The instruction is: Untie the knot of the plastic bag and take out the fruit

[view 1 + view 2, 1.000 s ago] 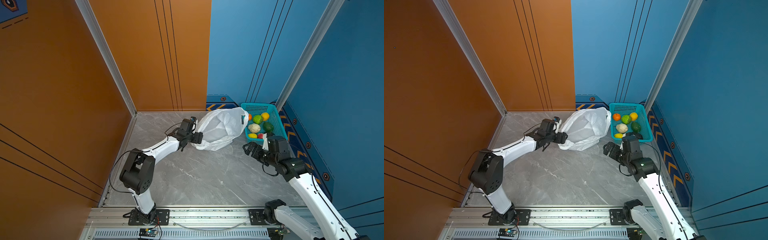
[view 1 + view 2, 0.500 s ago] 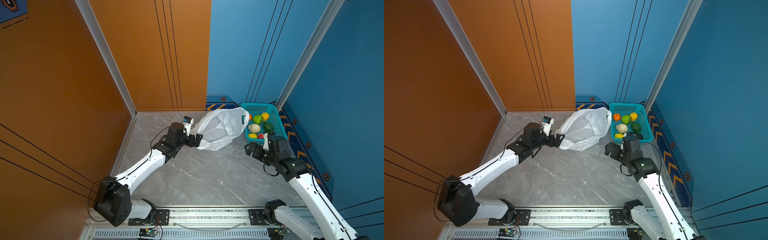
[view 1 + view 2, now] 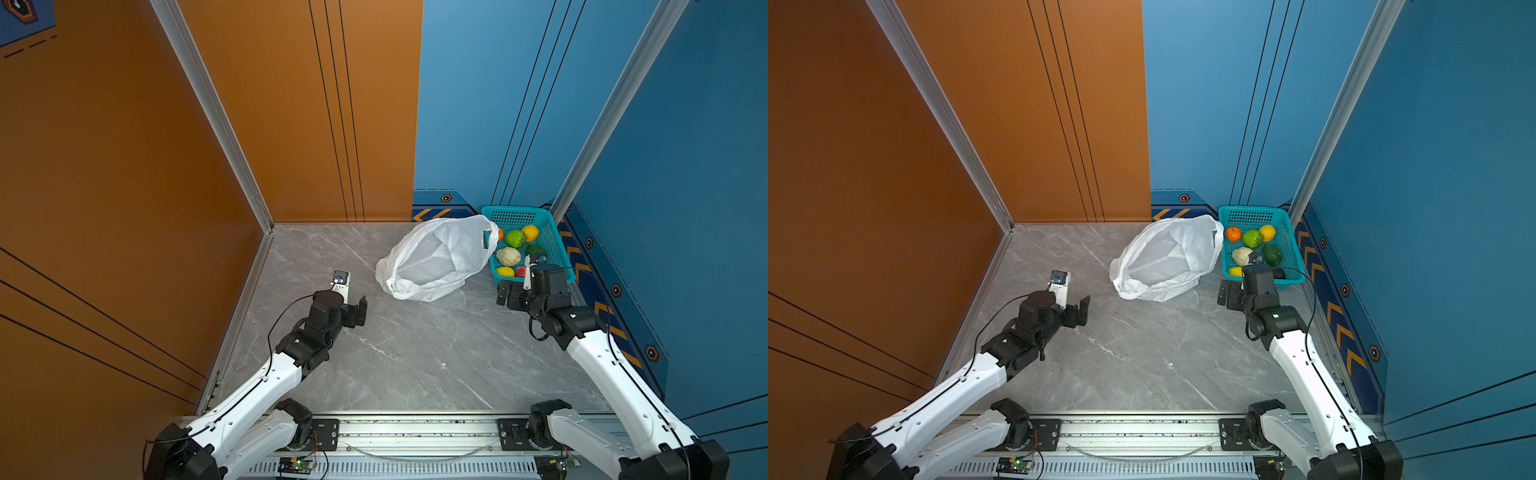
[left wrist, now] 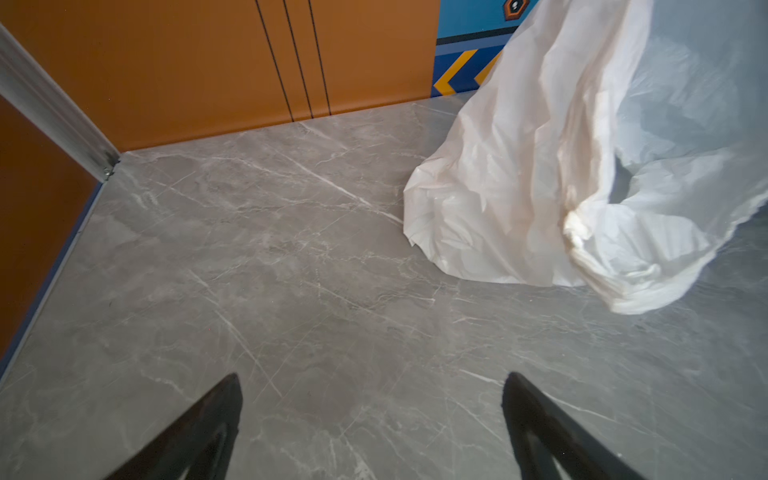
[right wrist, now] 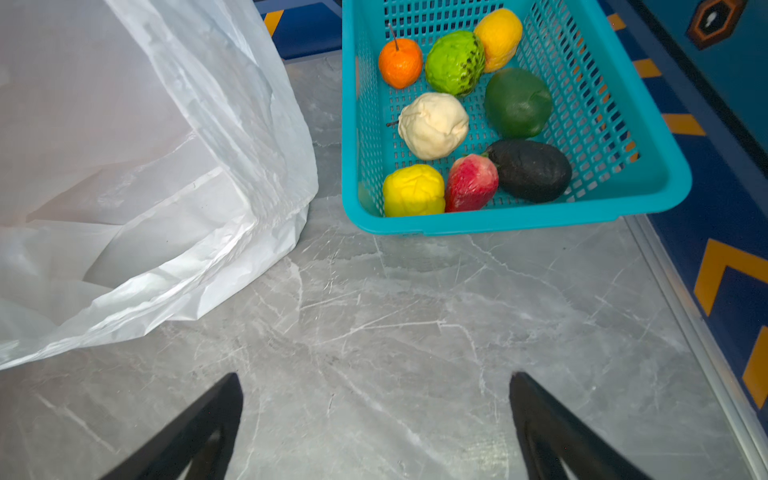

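the plastic bag [image 3: 436, 257] is lying slumped on the grey table [image 3: 415, 353] with its mouth gaping wide. no tied knot is showing on it in any view; only a crumpled handle end [image 4: 582, 226] is trailing at its edge. nothing coloured is showing through the thin film, so the bag is most likely lying empty, collapsing because nothing is propping it up.

the fruit [image 5: 433, 125] is sitting in the teal basket [image 5: 519, 224], just beside the bag and close against the blue wall. orange, knobbly green, yellow, dark green, cream, red and black pieces are resting loose on the basket floor, and its walls are stopping them from rolling.

the right hand [image 5: 376, 375] is hovering over bare table just in front of the basket. its jaws are standing wide apart with nothing between them. the left hand [image 4: 372, 375] is hanging over open table near the bag but not touching it, also spread wide and empty. with both hands standing off and carrying nothing, the task is not looking finished, with the fruit still waiting to be picked up.
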